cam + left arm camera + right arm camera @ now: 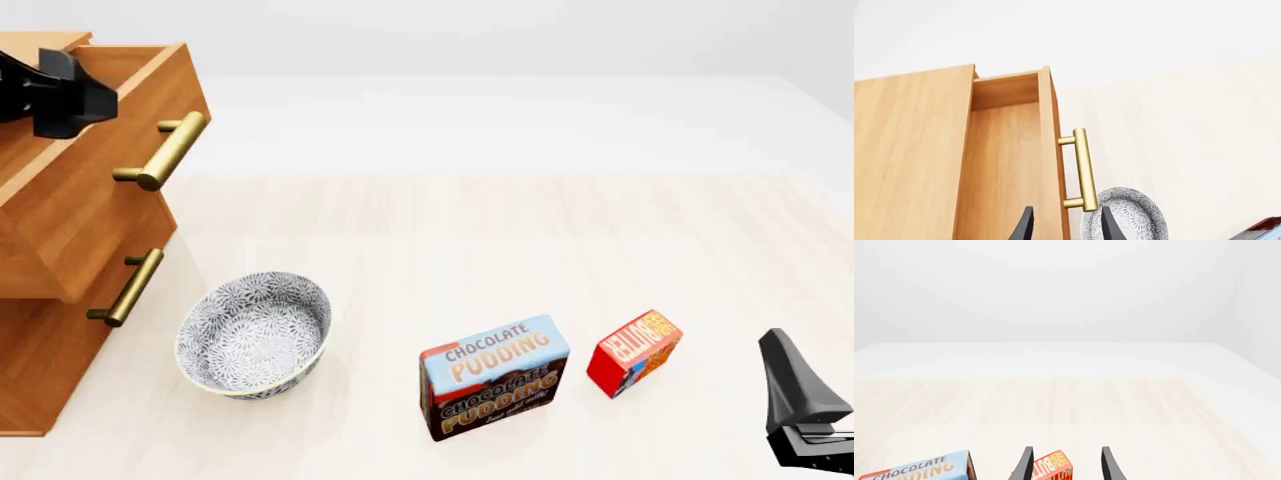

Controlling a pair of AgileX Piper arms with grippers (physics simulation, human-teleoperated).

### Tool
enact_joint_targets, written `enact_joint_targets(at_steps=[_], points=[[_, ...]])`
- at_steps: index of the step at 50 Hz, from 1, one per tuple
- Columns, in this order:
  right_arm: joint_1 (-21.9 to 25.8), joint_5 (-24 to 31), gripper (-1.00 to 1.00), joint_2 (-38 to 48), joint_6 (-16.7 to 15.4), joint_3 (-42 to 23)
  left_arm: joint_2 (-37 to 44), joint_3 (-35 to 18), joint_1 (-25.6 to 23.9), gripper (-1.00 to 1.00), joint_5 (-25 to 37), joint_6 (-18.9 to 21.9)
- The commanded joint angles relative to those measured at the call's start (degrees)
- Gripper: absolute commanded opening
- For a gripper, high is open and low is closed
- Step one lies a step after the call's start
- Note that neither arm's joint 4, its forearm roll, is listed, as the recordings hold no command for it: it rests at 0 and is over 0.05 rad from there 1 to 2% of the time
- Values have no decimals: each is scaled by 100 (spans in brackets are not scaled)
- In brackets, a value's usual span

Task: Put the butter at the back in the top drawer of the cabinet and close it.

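The butter point(635, 352), a small red box, stands on the table right of the pudding box. In the right wrist view the butter point(1053, 469) shows between my right gripper's point(1067, 467) open fingers, some way ahead of them. In the front view that right gripper point(801, 405) is at the bottom right, apart from the butter. The cabinet point(54, 300) stands at the left with its top drawer point(94, 190) pulled out. My left gripper point(74, 98) hovers over the open drawer. In its wrist view the left gripper point(1067, 227) is open and empty, near the drawer's brass handle point(1081, 167).
A patterned grey bowl point(254, 335) sits in front of the cabinet, below the open drawer. A blue-and-brown Chocolate Pudding box point(494, 378) stands between the bowl and the butter. A lower drawer handle point(127, 288) sticks out toward the bowl.
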Motion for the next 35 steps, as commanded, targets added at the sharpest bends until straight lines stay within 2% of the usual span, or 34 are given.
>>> enact_joint_targets(at_steps=[1,35], points=[[0,0,100,0,0,0,47,48,63,100,-13,-93],[0,0,100,0,0,0,219,526,164,100,-319,-310]])
